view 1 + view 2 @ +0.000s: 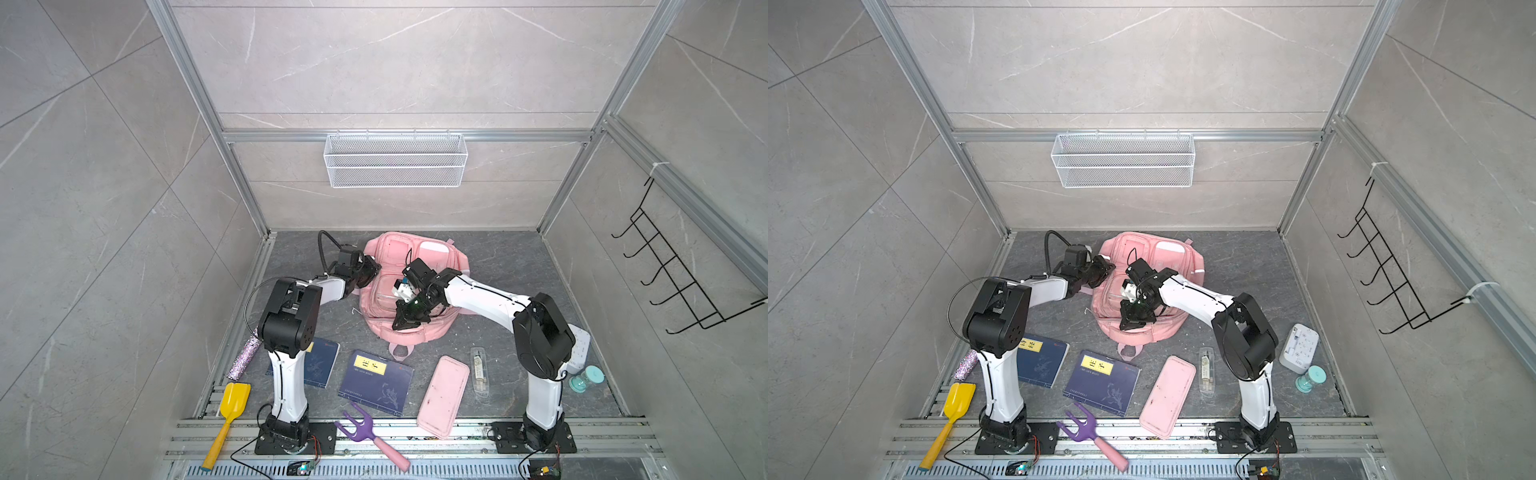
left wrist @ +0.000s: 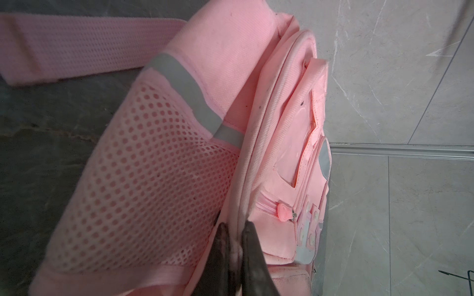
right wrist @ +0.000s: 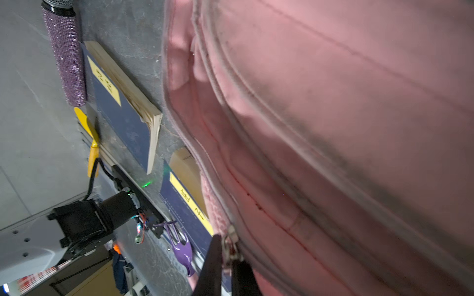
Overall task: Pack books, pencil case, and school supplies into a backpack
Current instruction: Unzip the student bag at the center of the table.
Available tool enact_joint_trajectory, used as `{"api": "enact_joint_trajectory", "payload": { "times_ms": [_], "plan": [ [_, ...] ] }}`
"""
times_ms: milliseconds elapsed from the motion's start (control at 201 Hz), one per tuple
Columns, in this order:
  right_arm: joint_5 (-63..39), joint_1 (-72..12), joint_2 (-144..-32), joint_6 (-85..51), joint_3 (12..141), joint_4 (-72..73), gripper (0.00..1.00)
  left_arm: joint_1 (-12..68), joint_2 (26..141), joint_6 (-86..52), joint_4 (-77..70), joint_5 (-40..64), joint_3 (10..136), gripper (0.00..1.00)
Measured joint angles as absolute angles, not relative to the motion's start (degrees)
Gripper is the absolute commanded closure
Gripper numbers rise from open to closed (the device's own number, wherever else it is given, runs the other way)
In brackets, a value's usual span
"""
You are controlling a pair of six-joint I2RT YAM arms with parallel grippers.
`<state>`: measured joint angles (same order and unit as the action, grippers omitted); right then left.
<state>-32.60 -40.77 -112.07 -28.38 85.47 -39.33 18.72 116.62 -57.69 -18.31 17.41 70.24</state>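
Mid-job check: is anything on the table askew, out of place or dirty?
Yes. The pencil case lies askew, its near end out over the metal rails, and bears dark smudges. The purple fork lies on those rails too.

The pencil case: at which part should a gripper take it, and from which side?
Probably from above, jaws across the short width of the pencil case near its middle. It lies flat, and both long edges are free: the book and the clear packet lie apart from it. Its near end rests on the front rail.
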Motion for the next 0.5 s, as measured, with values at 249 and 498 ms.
{"api": "enact_joint_trajectory", "payload": {
  "times_ms": [249, 498],
  "plan": [
    [-33.91, -44.60, -113.19, -30.52, 85.21, -36.93, 1.00, 18.79, 116.64, -57.80, -18.33, 16.69, 70.26, 1.00],
    [-33.01, -48.62, -120.09, -34.98, 89.45, -33.32, 1.00, 19.16, 117.27, -58.15, -19.11, 16.47, 70.26, 1.00]
  ]
}}
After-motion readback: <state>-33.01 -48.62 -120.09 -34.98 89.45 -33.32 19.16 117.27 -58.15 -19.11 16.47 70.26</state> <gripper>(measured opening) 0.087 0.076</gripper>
